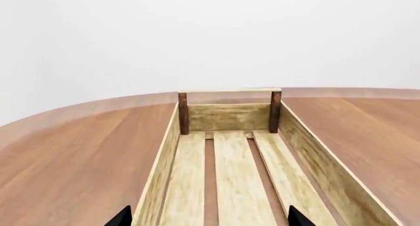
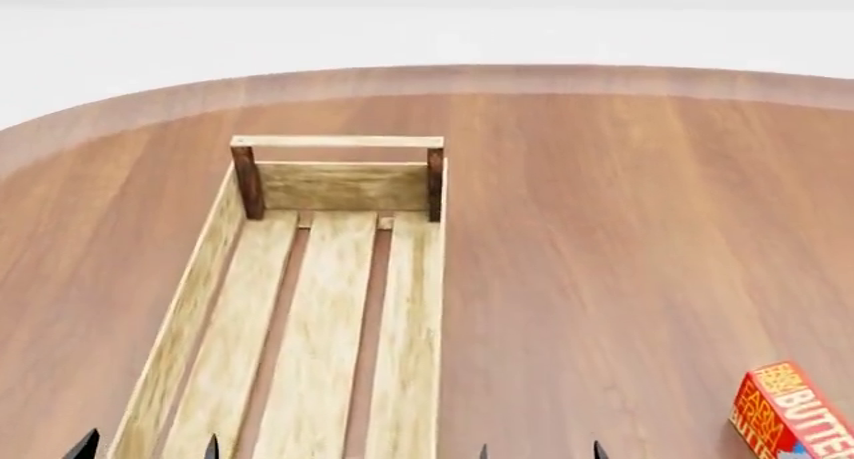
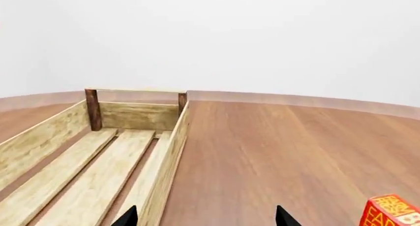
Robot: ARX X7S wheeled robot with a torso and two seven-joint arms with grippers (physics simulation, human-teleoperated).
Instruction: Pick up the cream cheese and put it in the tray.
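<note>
The tray [image 2: 344,187] is a long pale slatted wood crate with dark brown corner posts, lying lengthwise on the table at the left; nothing shows inside it. It also shows in the left wrist view [image 1: 229,116] and the right wrist view [image 3: 139,115]. The cream cheese is out of view. My left gripper [image 2: 147,447] is open, its black tips straddling the tray's left wall at the near end. My right gripper [image 2: 541,451] is open over bare table just right of the tray. Only the fingertips [image 1: 122,217] [image 3: 284,218] show.
A red and orange BUTTER box [image 2: 790,413] stands at the near right edge of the head view, right of my right gripper; its corner shows in the right wrist view [image 3: 391,212]. The round brown wooden table [image 2: 627,229] curves away behind the tray.
</note>
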